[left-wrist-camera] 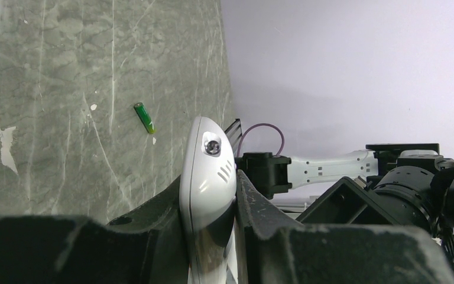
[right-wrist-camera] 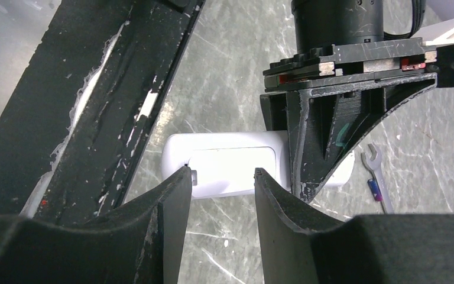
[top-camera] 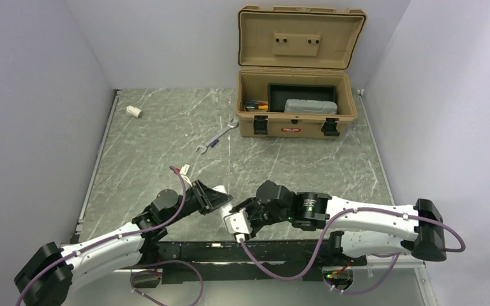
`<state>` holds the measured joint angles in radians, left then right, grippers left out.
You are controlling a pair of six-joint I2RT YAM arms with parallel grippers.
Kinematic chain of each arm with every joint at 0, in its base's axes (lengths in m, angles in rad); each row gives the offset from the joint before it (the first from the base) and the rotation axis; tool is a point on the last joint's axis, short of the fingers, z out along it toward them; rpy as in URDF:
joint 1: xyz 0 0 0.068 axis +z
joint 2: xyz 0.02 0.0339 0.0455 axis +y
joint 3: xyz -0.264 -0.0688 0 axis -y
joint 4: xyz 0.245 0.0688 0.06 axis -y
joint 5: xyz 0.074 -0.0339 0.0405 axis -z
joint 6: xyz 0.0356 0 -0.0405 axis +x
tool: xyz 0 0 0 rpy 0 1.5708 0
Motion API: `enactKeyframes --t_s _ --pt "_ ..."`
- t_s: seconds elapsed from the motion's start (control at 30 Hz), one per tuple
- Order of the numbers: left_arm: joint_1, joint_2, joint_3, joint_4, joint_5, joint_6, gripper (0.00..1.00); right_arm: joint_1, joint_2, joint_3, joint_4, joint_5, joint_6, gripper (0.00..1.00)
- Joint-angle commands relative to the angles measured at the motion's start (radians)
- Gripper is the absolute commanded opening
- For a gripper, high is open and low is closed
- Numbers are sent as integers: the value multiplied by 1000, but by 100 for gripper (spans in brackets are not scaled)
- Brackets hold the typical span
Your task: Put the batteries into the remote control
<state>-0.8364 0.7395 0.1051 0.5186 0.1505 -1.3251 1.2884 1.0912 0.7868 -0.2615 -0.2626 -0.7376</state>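
One battery [left-wrist-camera: 145, 117] lies centre-left in the left wrist view, apart from the remote control [left-wrist-camera: 208, 168] clamped in the left gripper [top-camera: 220, 199]. Rightward, the right gripper [right-wrist-camera: 221, 173], narrowly parted and empty, meets its back cover [right-wrist-camera: 230, 163]; a hard push could twist the remote loose.
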Motion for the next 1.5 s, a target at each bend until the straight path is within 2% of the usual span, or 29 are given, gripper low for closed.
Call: enactKeyframes --t_s 0.0,1.47 --pt "-5 -9 35 51 35 4 0 -5 -38 40 50 20 3 46" --pt "-6 39 48 102 53 0 0 -4 -58 -30 77 -19 72 46"
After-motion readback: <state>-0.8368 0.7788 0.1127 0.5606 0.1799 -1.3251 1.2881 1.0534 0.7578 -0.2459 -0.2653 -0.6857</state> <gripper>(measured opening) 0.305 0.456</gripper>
